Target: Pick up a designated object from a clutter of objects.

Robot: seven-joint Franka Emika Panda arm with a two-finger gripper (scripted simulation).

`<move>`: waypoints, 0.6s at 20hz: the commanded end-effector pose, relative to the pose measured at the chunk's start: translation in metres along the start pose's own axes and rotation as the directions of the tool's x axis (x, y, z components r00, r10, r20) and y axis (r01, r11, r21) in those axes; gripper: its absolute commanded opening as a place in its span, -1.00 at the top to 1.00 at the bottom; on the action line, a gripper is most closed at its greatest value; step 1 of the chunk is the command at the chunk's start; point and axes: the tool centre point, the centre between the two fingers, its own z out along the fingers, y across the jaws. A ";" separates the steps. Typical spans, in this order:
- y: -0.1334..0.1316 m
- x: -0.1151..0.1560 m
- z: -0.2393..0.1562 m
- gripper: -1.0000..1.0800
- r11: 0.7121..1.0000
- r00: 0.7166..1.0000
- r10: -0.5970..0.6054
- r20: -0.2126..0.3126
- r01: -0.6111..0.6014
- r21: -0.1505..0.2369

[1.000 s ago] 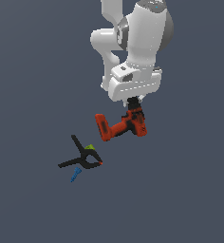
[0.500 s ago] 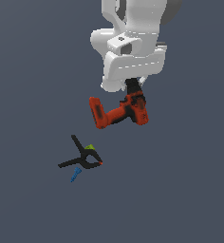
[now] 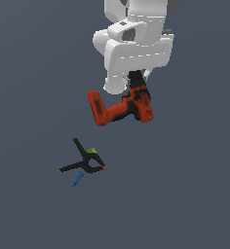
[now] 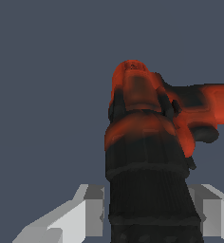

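The red-orange drill (image 3: 121, 110) hangs in the air under the white arm, held well above the grey floor. My gripper (image 3: 137, 85) is shut on the drill's black chuck end, its fingers mostly hidden by the hand above. In the wrist view the drill (image 4: 147, 142) fills the middle, black chuck toward the camera, with a grey finger (image 4: 92, 209) on either side of it. The rest of the clutter lies on the floor to the exterior view's lower left: a black spring clamp (image 3: 85, 160) with an orange tip, a green piece beside its jaw and a tiny blue piece (image 3: 78, 179).
The floor (image 3: 185, 194) is a plain dark grey surface. The arm's white body (image 3: 136, 44) fills the upper middle of the exterior view. The clamp and the blue piece lie close together, apart from the drill.
The arm has risen with the drill in its grip, lifting it higher above the floor. The clamp and the blue piece have not moved.
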 end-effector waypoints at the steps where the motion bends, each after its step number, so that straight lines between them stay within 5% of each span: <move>1: 0.000 0.000 0.000 1.00 1.000 1.000 0.000 0.000 0.000 0.000; 12: 0.001 0.009 -0.027 1.00 1.000 1.000 0.000 0.000 0.000 0.000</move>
